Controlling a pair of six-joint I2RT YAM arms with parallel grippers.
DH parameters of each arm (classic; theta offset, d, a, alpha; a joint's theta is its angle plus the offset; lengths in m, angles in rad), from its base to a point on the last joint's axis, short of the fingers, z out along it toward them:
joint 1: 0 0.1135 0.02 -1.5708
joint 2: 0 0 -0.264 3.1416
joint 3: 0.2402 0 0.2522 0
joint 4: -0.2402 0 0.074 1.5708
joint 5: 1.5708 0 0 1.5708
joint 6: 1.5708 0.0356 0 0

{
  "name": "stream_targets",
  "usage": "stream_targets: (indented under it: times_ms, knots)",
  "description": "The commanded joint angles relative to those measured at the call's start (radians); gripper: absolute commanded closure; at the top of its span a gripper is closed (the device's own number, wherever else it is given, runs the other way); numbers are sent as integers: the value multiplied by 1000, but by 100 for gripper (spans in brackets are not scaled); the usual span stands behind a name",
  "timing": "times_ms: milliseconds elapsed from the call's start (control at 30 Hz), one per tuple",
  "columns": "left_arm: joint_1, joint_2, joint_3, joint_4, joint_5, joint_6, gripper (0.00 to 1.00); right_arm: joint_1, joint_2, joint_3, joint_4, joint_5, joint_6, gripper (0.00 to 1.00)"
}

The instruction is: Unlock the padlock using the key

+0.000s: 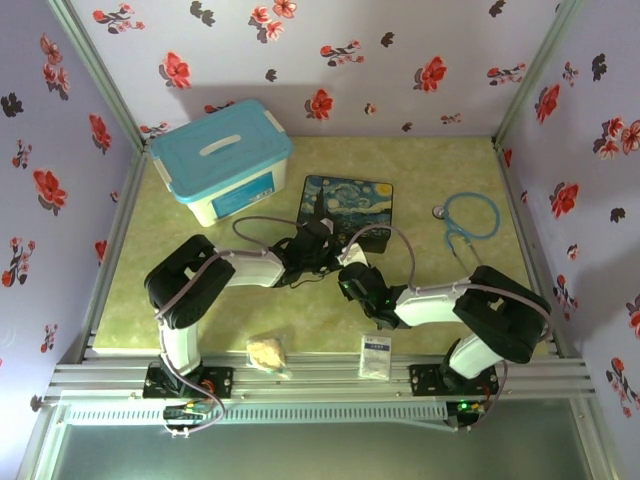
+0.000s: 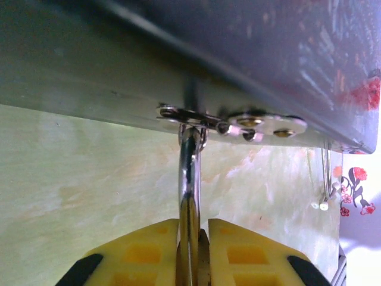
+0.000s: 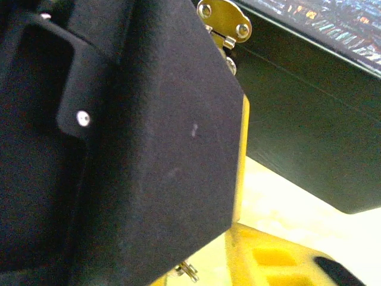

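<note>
In the left wrist view, the padlock (image 2: 189, 179) hangs by its silver shackle from the metal hasp (image 2: 262, 123) on the front of the dark-blue starry tin (image 1: 350, 200). My left gripper (image 2: 193, 229) is shut on the padlock's silver shackle, yellow fingers (image 2: 137, 250) tight on both sides. From above, the left gripper (image 1: 318, 243) and right gripper (image 1: 352, 272) meet at the tin's near edge. In the right wrist view the left arm's black housing (image 3: 149, 137) blocks most of the jaws. One yellow finger (image 3: 268, 256) shows, and a tiny grey metal piece (image 3: 190, 272), perhaps the key, peeks out beside it.
A white box with a blue lid (image 1: 225, 160) stands at the back left. A blue stethoscope (image 1: 470, 215) lies at the right. A white packet (image 1: 376, 355) and a crumpled beige lump (image 1: 266, 353) sit near the front rail. Flowered walls close in three sides.
</note>
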Motion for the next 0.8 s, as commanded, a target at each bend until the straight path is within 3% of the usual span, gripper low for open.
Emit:
stream_targets:
  times_ms: [0, 267, 433, 767]
  knots:
    - [4, -65, -15, 33, 57, -12, 100, 0, 18, -22, -50, 70, 32, 60]
    - [13, -70, -30, 32, 48, -11, 100, 0, -71, -98, -25, 108, 116, 55]
    - [22, -67, -33, 42, 48, -17, 100, -12, -158, -173, 28, 55, 145, 52]
    - [19, -86, -46, 56, 48, -20, 100, 19, -41, -88, 67, 33, 32, 54]
